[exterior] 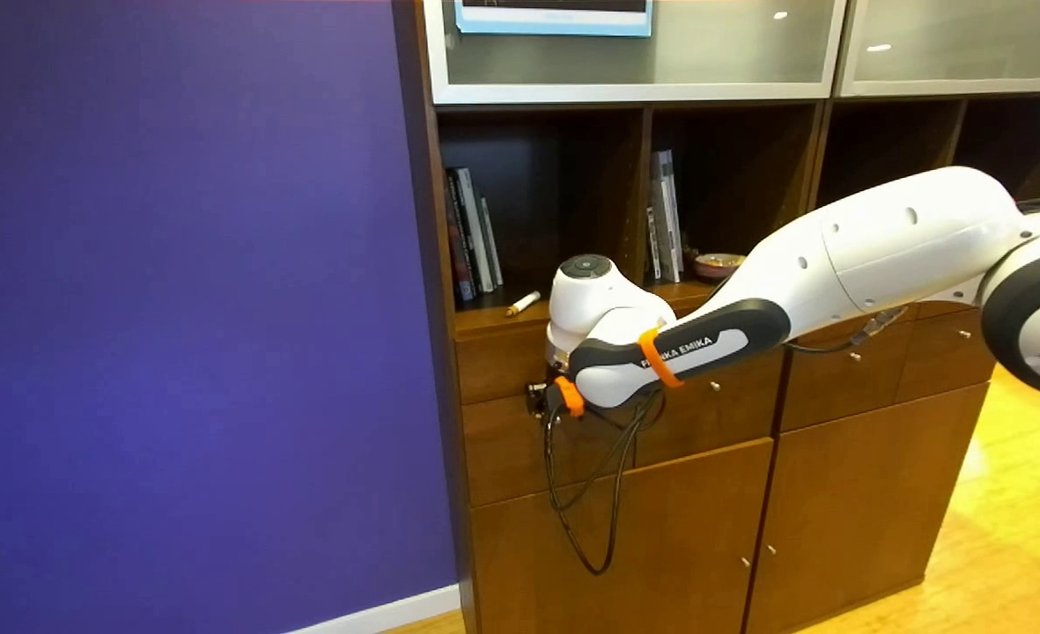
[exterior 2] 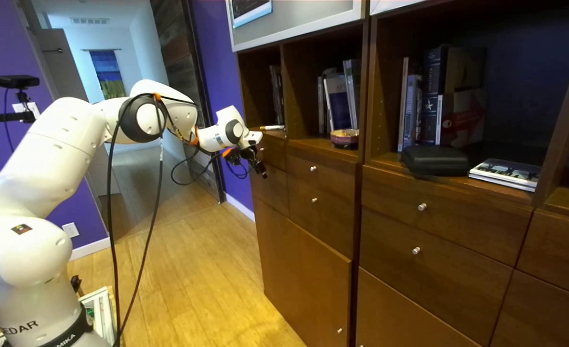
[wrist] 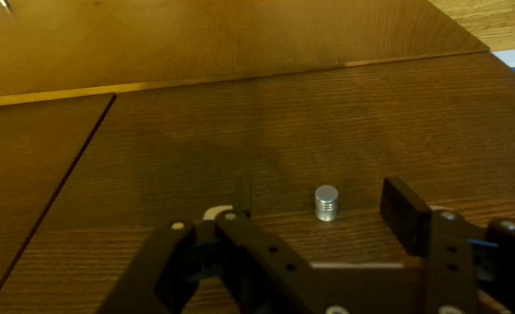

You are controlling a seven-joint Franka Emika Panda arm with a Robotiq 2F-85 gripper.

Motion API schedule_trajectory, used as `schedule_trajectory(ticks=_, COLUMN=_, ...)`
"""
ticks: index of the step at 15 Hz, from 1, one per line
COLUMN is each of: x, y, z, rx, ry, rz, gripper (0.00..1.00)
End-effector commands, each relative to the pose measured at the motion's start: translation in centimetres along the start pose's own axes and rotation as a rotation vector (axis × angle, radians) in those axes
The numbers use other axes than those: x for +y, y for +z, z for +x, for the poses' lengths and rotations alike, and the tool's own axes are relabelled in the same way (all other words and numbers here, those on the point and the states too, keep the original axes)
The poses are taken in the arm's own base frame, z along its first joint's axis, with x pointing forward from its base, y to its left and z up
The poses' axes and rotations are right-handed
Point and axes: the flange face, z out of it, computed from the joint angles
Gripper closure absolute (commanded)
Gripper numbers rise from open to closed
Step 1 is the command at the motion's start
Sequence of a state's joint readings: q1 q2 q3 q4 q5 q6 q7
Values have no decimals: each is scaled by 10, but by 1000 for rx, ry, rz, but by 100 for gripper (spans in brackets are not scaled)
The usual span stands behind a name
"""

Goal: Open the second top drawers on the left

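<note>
second drawer row down, by the purple wall (exterior: 194, 308): the left-hand drawer (wrist: 305, 117) sits closed in front of the gripper (wrist: 320, 200), and the neighbouring drawer (wrist: 22, 161) is closed beside it, both above the big cabinet door (exterior: 660, 537). jaws spread apart, nothing held — the small silver knob (wrist: 326, 203) shows between the pads (wrist: 401, 213), clear of both. whether they reach far enough over it, can't tell from this angle. handling, by judgement: stiff wooden front, not fragile, likely a moderate pull with some drag at the start, then easier running; what it carries is hidden, so weight unknown. the knob is its only hold in view: hard, smooth-capped metal, short and round, so probably slippery. fine rings on its side may give the pads some bite. best taken square across those rings, close in against the wood, even pressure from both sides, then drawn straight out — a tilted or sideways pull could bind the drawer or slip off the cap. neighbouring drawer should handle alike, by its own knob (exterior 2: 314, 200).
</note>
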State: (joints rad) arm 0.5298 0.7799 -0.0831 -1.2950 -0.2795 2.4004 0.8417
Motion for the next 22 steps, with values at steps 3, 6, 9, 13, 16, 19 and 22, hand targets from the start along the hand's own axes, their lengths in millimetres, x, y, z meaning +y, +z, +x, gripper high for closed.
schedule_trajectory(ticks=3, x=-12, y=11, z=8, rx=52, ry=12, rz=-22, gripper=43)
schedule_trajectory(ticks=6, x=-15, y=12, z=7, rx=50, ry=1, rz=-15, gripper=56)
schedule_trajectory(ticks=9, x=-15, y=11, z=7, rx=49, ry=-10, rz=-13, gripper=84)
schedule_trajectory(ticks=13, x=-8, y=4, z=9, rx=41, ry=-30, rz=-21, gripper=95)
schedule_trajectory(ticks=16, x=-6, y=-2, z=6, rx=3, ry=-54, rz=-5, gripper=95)
schedule_trajectory(ticks=19, x=-4, y=-11, z=-2, rx=-63, ry=-86, rz=27, gripper=95)
schedule_trajectory(ticks=22, x=2, y=-23, z=-15, rx=-162, ry=-103, rz=52, gripper=95)
